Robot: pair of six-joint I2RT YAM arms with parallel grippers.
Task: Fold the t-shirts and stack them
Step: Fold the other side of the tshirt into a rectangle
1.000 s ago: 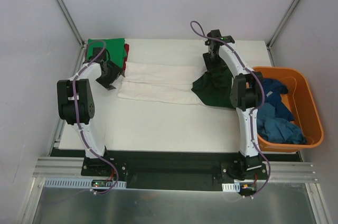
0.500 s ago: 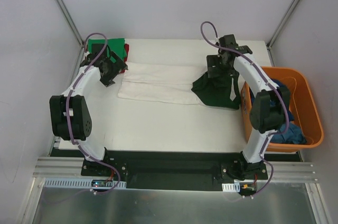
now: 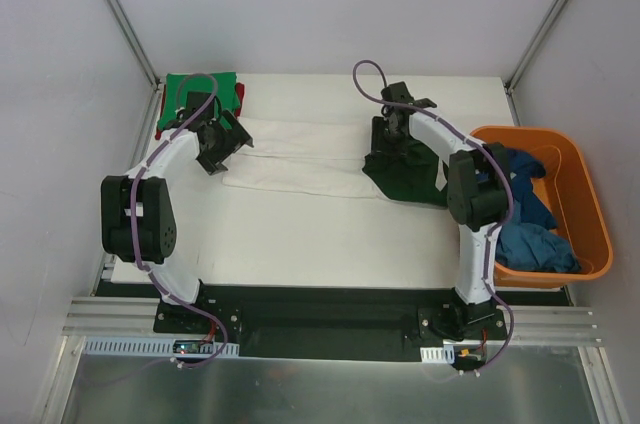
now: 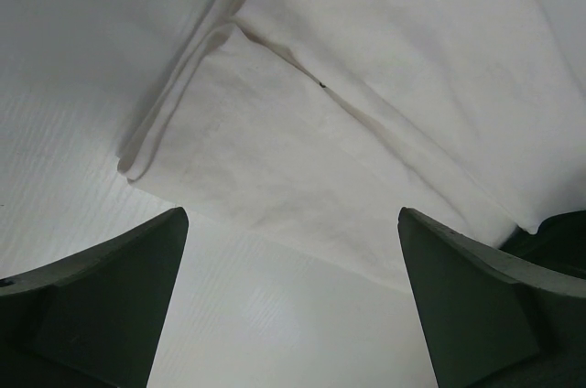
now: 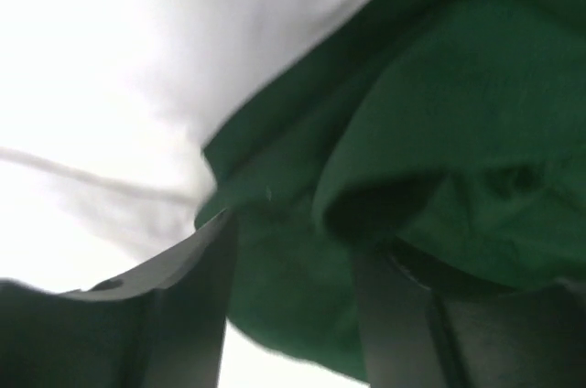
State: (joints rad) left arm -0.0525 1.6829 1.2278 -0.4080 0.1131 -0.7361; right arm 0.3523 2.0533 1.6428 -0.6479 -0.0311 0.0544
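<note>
Folding of the white shirt [image 3: 300, 159] is the step in hand, as we judge it. The shirt lies as a long, narrow band along the far half of the table [image 3: 300, 234]. One end is near the far left corner, and the dark green bunch [image 3: 405, 179] of its sleeves and collar is heaped at the other end, toward the right edge. A finished stack [image 3: 200, 92], bright green on red, sits in the far left corner, and more blue shirts [image 3: 525, 229] wait in the orange tub [image 3: 548, 271] off the right edge. So we reckon the task is partly done, with several shirts left. Our left gripper [image 4: 291, 214] hangs over the band's left end with its fingers spread wide and nothing between them. The layered corner of the hem shows just ahead of it. Our right gripper [image 5: 293, 242] is down in the green bunch, with cloth lying between its fingers. That view is blurred, and we cannot tell whether they pinch the cloth or only straddle it. The next move, we think, calls for a grip on both ends at once, so that the band can be doubled over across its length without the loose green cloth spilling out. The stacked layers at the left corner would need to be caught together. Much is hidden. No print shows on the shirt from any view. The right arm covers part of the bunch from above. We cannot count the shirts in the tub, or those in the stack beyond the two colours.
</note>
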